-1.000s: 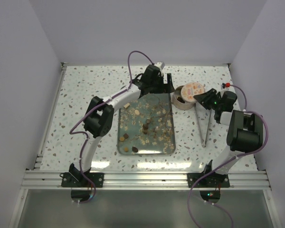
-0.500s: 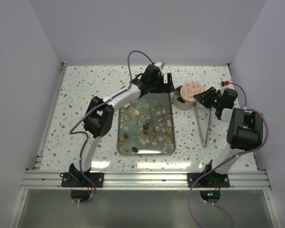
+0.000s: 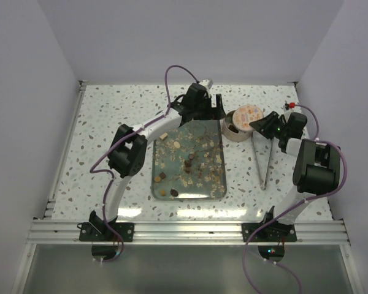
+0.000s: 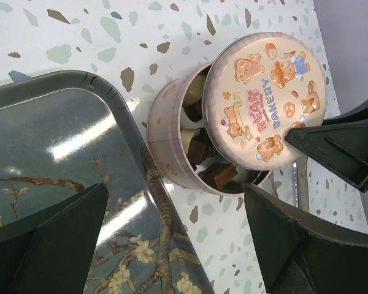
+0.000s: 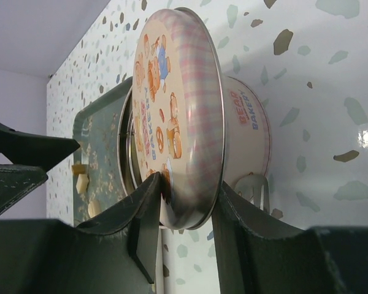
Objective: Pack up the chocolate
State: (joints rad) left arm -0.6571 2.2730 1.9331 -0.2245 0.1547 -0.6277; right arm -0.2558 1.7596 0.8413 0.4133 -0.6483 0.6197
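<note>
Chocolate pieces [image 3: 188, 163], dark brown and cream, lie scattered on the glass tray [image 3: 216, 190]. More chocolate [image 4: 210, 166] fills the round pink tin [image 3: 232, 130] just right of the tray. The tin's bear-printed lid [image 4: 264, 98] sits tilted over the tin, leaving its left side uncovered. My right gripper [image 5: 187, 191] is shut on the lid's rim [image 5: 190, 122]. My left gripper [image 4: 176, 202] hangs open over the tray's far right corner, beside the tin [image 4: 172, 153], with nothing between its fingers.
Metal tongs [image 3: 264, 162] lie on the speckled table right of the tray, under my right arm. Pale blossoms are printed on the tray among the chocolate. My left gripper's fingers [image 5: 24, 150] stand close to the tin's left side.
My right wrist has shifted slightly toward the back of the table, still holding the lid over the tin. The left arm has not moved.
</note>
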